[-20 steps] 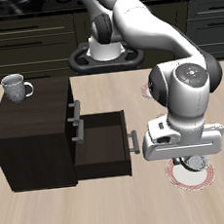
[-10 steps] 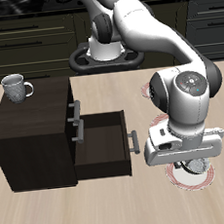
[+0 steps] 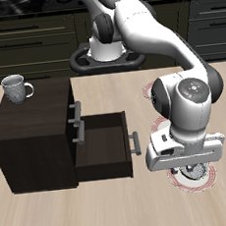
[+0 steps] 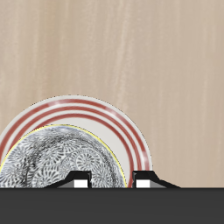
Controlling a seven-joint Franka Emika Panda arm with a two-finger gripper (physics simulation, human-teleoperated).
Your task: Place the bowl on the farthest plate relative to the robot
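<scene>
Bowl [image 4: 61, 159] on plate [image 4: 131, 131] in both views; fingers' [image 4: 80, 182] grip unclear.

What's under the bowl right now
A red-rimmed plate lies under the bowl, its rim showing around it. The gripper covers the bowl's near edge, so actual contact with the plate can't be confirmed.
</scene>
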